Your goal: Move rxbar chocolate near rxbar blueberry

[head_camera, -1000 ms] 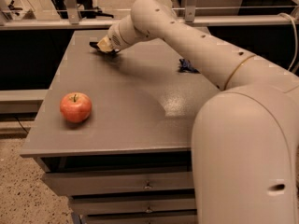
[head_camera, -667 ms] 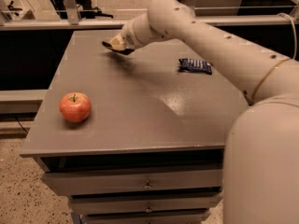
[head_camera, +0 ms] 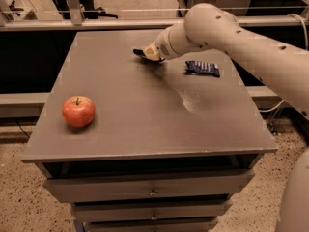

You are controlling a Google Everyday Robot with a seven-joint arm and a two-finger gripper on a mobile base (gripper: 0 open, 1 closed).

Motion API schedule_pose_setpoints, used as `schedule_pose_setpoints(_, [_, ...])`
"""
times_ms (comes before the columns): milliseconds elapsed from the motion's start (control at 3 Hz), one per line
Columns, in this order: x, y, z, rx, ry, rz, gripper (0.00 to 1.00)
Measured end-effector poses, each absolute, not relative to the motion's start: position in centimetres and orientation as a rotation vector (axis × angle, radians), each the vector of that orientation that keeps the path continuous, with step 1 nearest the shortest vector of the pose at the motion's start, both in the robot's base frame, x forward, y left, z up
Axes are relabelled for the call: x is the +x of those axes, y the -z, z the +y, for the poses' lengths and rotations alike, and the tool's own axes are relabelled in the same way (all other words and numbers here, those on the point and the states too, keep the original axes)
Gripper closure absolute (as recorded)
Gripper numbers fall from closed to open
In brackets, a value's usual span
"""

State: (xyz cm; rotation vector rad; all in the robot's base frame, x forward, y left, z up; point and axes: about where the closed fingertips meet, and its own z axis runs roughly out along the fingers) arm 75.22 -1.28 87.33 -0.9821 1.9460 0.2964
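My gripper (head_camera: 148,55) is over the far middle of the grey table top (head_camera: 145,120), at the end of my pale arm reaching in from the right. It is shut on the rxbar chocolate (head_camera: 139,52), a small dark bar whose end sticks out to the left of the fingers, just above the surface. The rxbar blueberry (head_camera: 203,68), a dark-blue wrapper with white stripes, lies flat on the table to the right of the gripper, about a bar's length away.
A red apple (head_camera: 78,110) stands near the table's left front. The table is a cabinet with drawers (head_camera: 152,191) below its front edge. A railing and dark equipment stand behind the far edge.
My gripper has moved to the right and slightly nearer with the dark bar in it, closing much of the gap to the blue bar. The apple and blue bar have not moved.
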Motion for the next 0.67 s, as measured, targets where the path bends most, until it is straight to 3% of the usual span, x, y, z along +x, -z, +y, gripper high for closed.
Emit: schedule_pose_setpoints(667, [75.1,-84.1,-7.2,-0.956,-0.201,2.037,1.0])
